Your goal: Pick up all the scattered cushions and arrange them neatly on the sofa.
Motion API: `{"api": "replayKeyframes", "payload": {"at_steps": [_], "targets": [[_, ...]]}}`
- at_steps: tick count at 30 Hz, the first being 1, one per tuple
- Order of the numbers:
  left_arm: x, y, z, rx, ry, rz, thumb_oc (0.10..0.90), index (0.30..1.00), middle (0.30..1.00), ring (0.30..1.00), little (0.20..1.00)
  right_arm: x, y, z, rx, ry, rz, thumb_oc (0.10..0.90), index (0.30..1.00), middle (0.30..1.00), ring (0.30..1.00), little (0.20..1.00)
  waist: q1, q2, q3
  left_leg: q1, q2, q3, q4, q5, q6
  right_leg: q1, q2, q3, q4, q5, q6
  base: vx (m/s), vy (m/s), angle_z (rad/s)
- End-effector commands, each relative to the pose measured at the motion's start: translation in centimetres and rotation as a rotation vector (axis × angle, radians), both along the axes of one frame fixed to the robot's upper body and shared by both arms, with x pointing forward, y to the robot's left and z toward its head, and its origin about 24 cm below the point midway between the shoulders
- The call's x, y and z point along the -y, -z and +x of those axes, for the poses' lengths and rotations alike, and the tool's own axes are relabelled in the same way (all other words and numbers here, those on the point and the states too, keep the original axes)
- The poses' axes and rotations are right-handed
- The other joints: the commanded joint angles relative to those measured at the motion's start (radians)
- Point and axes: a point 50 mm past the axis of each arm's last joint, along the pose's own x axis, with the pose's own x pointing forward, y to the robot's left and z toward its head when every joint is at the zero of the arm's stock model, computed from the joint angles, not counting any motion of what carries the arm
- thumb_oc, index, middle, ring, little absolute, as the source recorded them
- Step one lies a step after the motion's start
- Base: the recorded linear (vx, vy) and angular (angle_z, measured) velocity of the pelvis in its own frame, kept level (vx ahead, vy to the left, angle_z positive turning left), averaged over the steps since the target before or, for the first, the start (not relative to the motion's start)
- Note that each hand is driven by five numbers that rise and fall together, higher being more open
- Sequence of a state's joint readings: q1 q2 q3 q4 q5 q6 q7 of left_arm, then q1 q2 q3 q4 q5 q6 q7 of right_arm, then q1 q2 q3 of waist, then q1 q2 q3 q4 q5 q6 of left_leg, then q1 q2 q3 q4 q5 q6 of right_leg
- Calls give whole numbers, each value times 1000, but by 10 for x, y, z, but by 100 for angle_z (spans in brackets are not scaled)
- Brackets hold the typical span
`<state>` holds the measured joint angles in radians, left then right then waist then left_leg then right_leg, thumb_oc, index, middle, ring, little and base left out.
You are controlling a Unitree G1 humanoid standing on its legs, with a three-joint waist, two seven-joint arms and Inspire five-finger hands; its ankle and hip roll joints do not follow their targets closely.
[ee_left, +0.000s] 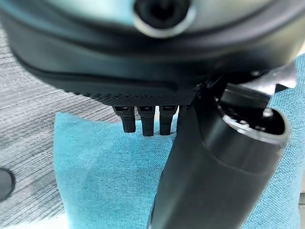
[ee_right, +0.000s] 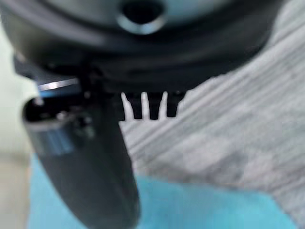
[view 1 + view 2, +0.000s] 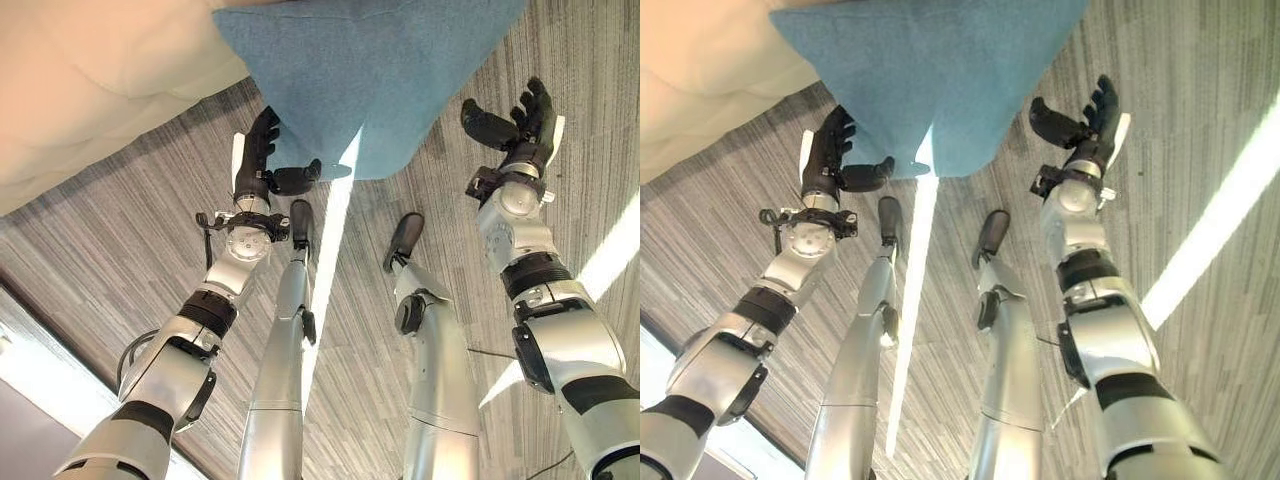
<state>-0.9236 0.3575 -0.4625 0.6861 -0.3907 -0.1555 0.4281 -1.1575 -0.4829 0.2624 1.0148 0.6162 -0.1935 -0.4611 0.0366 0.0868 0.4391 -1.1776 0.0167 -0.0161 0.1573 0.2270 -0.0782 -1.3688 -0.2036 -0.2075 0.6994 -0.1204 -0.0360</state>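
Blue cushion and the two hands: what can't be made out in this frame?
- Blue cushion: its far part is cut off by the top edge of both eye views, so its full outline is unknown.
- Left hand: at the cushion's near edge, thumb toward the cloth; it is not pinching it.
- Right hand: open beside the cushion; its wrist view is too blurred to show contact.
- Sofa: one pale corner in frame.

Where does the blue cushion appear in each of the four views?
Left eye view: blue cushion at top centre, beside the cream sofa.
Right eye view: top centre.
Left wrist view: past the left robot hand, across the lower part.
Right wrist view: along the bottom edge, past the right robot hand.
Shared landmark: the grey striped floor.
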Motion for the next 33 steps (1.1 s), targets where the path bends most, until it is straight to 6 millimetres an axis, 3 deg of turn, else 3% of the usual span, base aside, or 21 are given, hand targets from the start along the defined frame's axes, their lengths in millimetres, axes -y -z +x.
{"api": "replayKeyframes", "payload": {"at_steps": [1, 2, 3, 4, 5, 6, 9, 13, 17, 19, 23, 29, 33], "targets": [[22, -16, -7, 113, 73, -43, 800, 900, 900, 900, 900, -18, 2, -1, 51, -80, -33, 800, 900, 900, 900, 900, 6, 24, -98, -23, 11, -66, 132, -189, -21, 66, 23, 34, -132, -7, 161, 27, -75, 15], [40, -34, -9, 169, 120, -48, 800, 900, 900, 900, 900, -46, -13, 2, 102, -179, -44, 800, 900, 900, 900, 900, 10, 27, -101, -37, 7, -72, 136, -186, -22, 55, 19, 29, -116, -16, 159, 29, -84, 15], [47, -39, -10, 183, 141, -49, 800, 900, 900, 900, 900, -56, -18, 2, 120, -215, -62, 800, 900, 900, 900, 900, 11, 27, -103, -39, 6, -76, 136, -185, -23, 55, 19, 27, -117, -18, 158, 13, -61, 16], [50, -43, -11, 198, 152, -45, 800, 900, 900, 900, 900, -63, -22, 2, 130, -241, -81, 609, 613, 613, 613, 613, 11, 26, -105, -41, 4, -78, 138, -185, -24, 54, 18, 24, -115, -19, 157, 6, -37, 12], [57, -50, -13, 225, 176, -42, 558, 538, 538, 538, 538, -79, -31, 0, 165, -303, -117, 400, 300, 300, 300, 300, 14, 23, -112, -44, 1, -86, 135, -181, -25, 55, 20, 21, -115, -21, 155, 2, -65, 10], [60, -56, -15, 249, 190, -51, 400, 300, 300, 300, 300, -89, -38, -3, 208, -347, -121, 400, 300, 300, 300, 300, 14, 22, -116, -48, 0, -88, 138, -179, -28, 55, 21, 17, -113, -23, 154, 0, -65, 4], [57, -64, -17, 281, 188, -85, 400, 300, 300, 300, 300, -100, -51, -13, 315, -411, -109, 400, 300, 300, 300, 300, 8, 13, -131, -51, -2, -94, 136, -176, -33, 59, 23, 5, -114, -25, 151, 2, -39, 5], [44, -55, -18, 268, 167, -123, 400, 300, 300, 300, 300, -95, -41, -25, 381, -406, -93, 400, 300, 300, 300, 300, -5, -11, -172, -39, 2, -109, 120, -173, -40, 92, 28, -7, -140, -17, 153, 5, -11, 3], [39, -18, -30, 185, 185, -175, 400, 300, 300, 300, 300, -80, 18, -39, 294, -351, -66, 400, 300, 300, 300, 300, -26, -22, -190, 82, 7, -109, 69, -167, -53, 222, 33, -34, -210, -3, 151, -3, 3, 1], [39, -11, -32, 164, 190, -187, 400, 300, 300, 300, 300, -78, 27, -43, 282, -346, -61, 400, 300, 300, 300, 300, -28, -23, -189, 113, 6, -110, 60, -166, -55, 259, 33, -41, -230, -1, 151, 0, 0, 0], [38, 18, -45, 91, 217, -218, 400, 300, 300, 300, 300, -76, 67, -59, 200, -359, -37, 400, 300, 300, 300, 300, -30, -26, -182, 259, 10, -117, 21, -160, -59, 407, 31, -65, -291, 6, 148, -6, -18, 3], [25, 69, -73, -39, 231, -211, 400, 300, 300, 300, 300, -71, 125, -94, 58, -392, -22, 400, 300, 300, 300, 300, -32, -40, -174, 550, 30, -105, -73, -155, -70, 726, 56, -109, -445, 27, 145, 18, -1, 2], [12, 93, -91, -106, 218, -236, 400, 300, 300, 300, 300, -57, 144, -114, -8, -362, -83, 400, 300, 300, 300, 300, -31, -53, -184, 703, 32, -88, -131, -126, -69, 918, 71, -145, -556, 73, 142, 13, 40, 3]]}}
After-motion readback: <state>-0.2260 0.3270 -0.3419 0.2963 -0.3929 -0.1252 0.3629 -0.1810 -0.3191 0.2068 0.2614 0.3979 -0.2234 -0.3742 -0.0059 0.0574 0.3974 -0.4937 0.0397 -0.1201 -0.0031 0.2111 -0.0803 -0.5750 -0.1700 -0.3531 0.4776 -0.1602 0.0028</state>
